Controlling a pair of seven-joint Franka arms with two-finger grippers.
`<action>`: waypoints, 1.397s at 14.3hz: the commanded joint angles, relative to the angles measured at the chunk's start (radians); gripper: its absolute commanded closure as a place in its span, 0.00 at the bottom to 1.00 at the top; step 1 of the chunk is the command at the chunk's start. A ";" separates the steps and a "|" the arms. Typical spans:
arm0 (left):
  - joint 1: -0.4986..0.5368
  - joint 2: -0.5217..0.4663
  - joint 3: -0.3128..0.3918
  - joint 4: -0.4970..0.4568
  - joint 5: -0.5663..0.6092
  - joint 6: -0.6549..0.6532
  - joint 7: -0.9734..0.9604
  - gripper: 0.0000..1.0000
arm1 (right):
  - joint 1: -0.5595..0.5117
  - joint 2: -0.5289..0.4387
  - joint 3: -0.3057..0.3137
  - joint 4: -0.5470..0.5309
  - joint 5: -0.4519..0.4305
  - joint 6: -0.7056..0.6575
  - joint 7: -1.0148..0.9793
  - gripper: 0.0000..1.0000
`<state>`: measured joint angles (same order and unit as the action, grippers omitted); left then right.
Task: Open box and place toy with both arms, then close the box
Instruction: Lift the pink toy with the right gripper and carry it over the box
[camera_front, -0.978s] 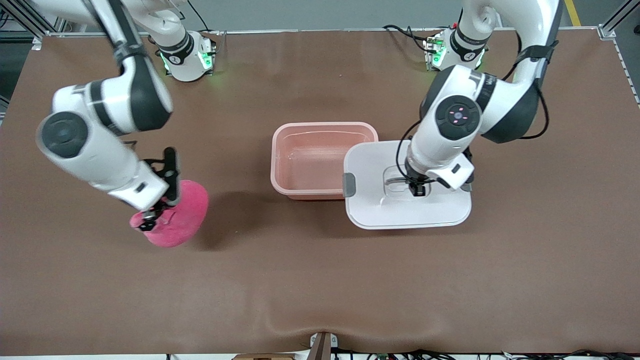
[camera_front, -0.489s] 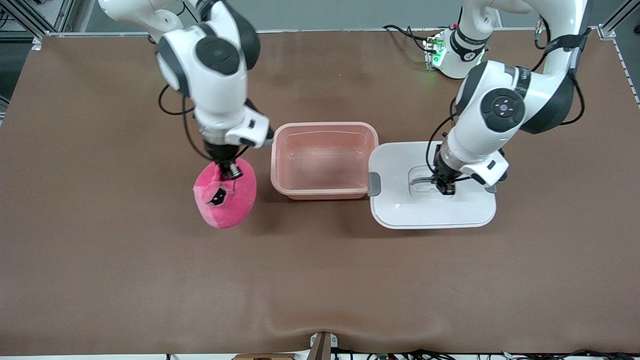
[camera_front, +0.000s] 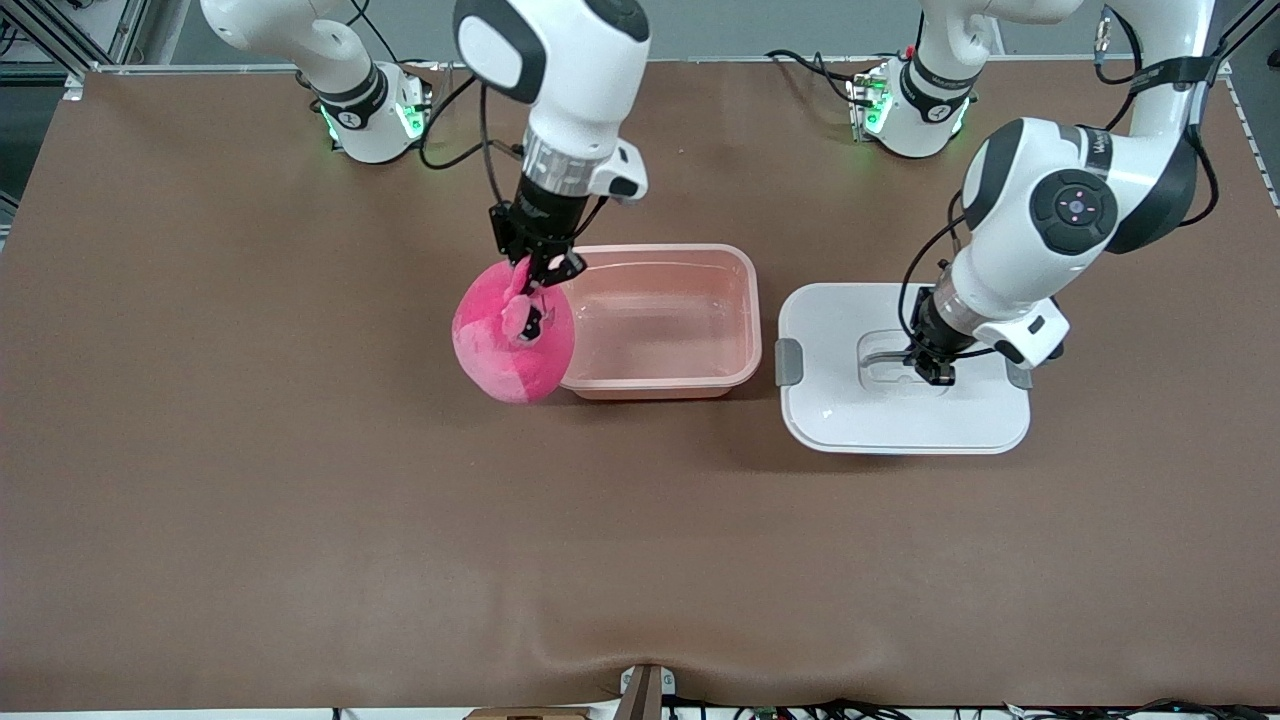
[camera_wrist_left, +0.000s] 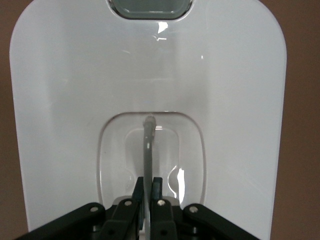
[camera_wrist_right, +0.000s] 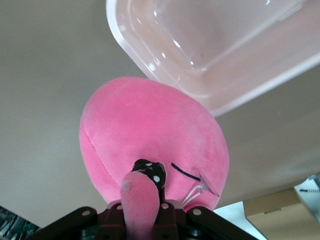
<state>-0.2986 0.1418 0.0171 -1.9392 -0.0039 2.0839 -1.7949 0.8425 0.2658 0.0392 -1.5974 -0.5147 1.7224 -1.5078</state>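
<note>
The box's translucent pink tub (camera_front: 660, 385) stands open mid-table and shows in the right wrist view too (camera_wrist_right: 225, 50). My right gripper (camera_front: 537, 266) (camera_wrist_right: 144, 202) is shut on a flap of the bright-pink plush toy (camera_front: 510, 345) (camera_wrist_right: 150, 135). The toy hangs over the tub's rim at the right arm's end. The white lid (camera_front: 850, 420) (camera_wrist_left: 75, 100) hangs in the air beside the tub toward the left arm's end, with a grey clip (camera_front: 788, 362) (camera_wrist_left: 149, 7) on its side. My left gripper (camera_front: 932, 374) (camera_wrist_left: 148, 186) is shut on the thin handle (camera_wrist_left: 148, 145) in the lid's recess.
Both arm bases (camera_front: 370, 110) (camera_front: 915, 105) stand at the table's edge farthest from the front camera. A brown cloth (camera_front: 300, 520) covers the table. A cardboard box (camera_wrist_right: 280, 210) shows off the table in the right wrist view.
The right arm has carried the toy from the right arm's end of the table across to the tub's rim. The left arm has moved the lid away from the tub, toward its own end.
</note>
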 joint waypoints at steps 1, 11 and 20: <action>0.052 -0.065 -0.014 -0.096 0.013 0.080 0.058 1.00 | 0.041 0.004 -0.013 -0.010 -0.031 -0.027 -0.012 1.00; 0.059 -0.061 -0.014 -0.121 0.009 0.107 0.060 1.00 | 0.127 0.050 -0.015 -0.015 -0.025 -0.029 0.138 0.87; 0.058 -0.057 -0.014 -0.121 0.009 0.108 0.077 1.00 | 0.168 0.062 -0.022 0.010 -0.030 -0.084 0.264 0.00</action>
<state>-0.2446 0.1121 0.0052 -2.0342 -0.0039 2.1761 -1.7428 1.0118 0.3302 0.0209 -1.6094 -0.5263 1.6533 -1.2545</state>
